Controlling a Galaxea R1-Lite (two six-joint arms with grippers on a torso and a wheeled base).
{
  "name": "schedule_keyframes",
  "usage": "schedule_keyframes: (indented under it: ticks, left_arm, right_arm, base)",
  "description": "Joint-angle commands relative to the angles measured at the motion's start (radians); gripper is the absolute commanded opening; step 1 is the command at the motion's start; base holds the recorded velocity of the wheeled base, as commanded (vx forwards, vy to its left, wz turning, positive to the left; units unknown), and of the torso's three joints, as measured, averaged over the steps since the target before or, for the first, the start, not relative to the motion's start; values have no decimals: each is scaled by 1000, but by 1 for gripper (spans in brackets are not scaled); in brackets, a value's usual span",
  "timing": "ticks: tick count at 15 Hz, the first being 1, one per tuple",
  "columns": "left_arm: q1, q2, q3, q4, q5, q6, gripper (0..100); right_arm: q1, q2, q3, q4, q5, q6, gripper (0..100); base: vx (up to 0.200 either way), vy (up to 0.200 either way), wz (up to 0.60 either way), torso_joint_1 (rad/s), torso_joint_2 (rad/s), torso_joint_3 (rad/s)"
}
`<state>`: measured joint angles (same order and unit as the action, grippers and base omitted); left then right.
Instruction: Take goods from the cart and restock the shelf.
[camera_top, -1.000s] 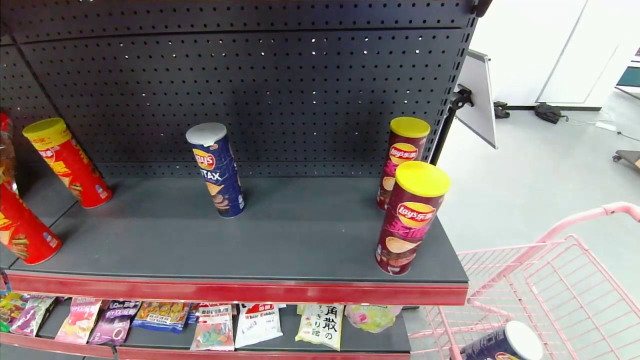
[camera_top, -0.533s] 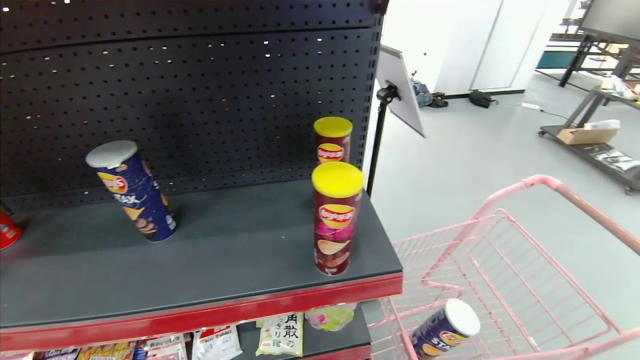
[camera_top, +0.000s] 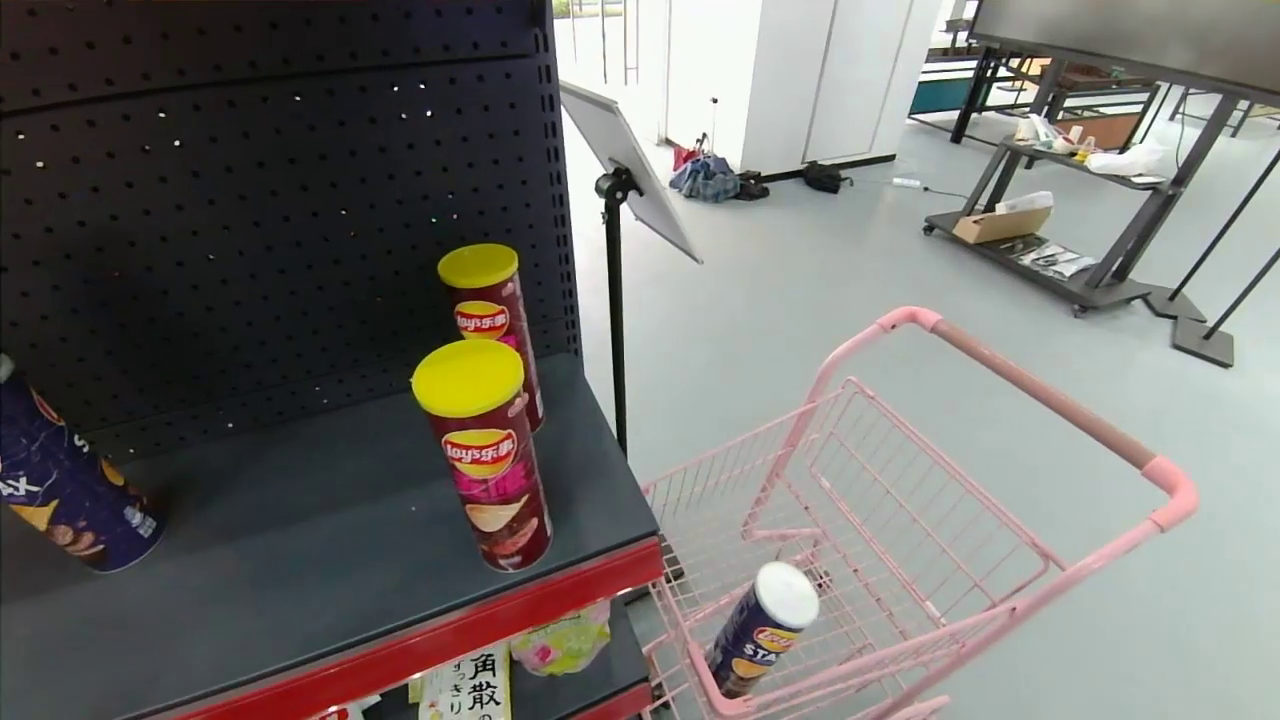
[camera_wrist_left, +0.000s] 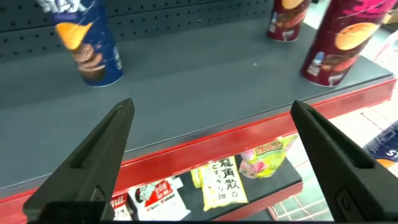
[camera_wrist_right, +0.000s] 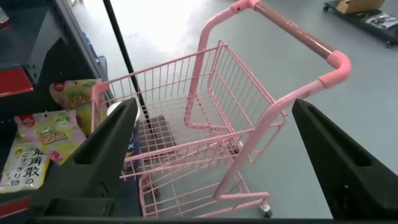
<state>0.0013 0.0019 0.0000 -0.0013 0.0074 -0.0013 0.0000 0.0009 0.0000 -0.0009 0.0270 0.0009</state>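
- In the head view the shelf (camera_top: 300, 560) has a wide bare stretch from the blue can (camera_top: 70, 490) at 9 o'clock across to the front maroon can (camera_top: 485, 460) near the centre. A hand could come in there over the red front lip.
- The back maroon can (camera_top: 488, 315) stands just beyond the front maroon can, at its 12 o'clock, with only a narrow gap between them.
- The pegboard (camera_top: 250, 220) closes off the back of the shelf.
- The pink cart (camera_top: 1040, 400) at 4 o'clock is open on top and ringed by wire walls and a handle bar.
- The cart can (camera_top: 760, 625) leans in the cart corner at 6 o'clock, and the basket floor beyond it is bare.
- A stand pole (camera_top: 613, 320) rises between the shelf end and the cart.
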Motion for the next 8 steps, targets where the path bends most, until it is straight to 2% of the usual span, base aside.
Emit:
schedule_keyframes:
  ticks: [1, 3, 8]
  left_arm:
    - [0, 0, 0, 0, 0, 0, 100]
    - [0, 0, 0, 0, 0, 0, 100]
    - [0, 0, 0, 0, 0, 0, 100]
  right_arm:
    - [0, 1, 0, -2, 1, 2, 100]
    - [0, 1, 0, -2, 1, 1, 100]
    - [0, 1, 0, -2, 1, 2, 100]
  base:
    - [0, 0, 0, 0, 0, 0]
    - [0, 0, 0, -90, 202, 127]
    - [0, 0, 0, -136, 338, 191]
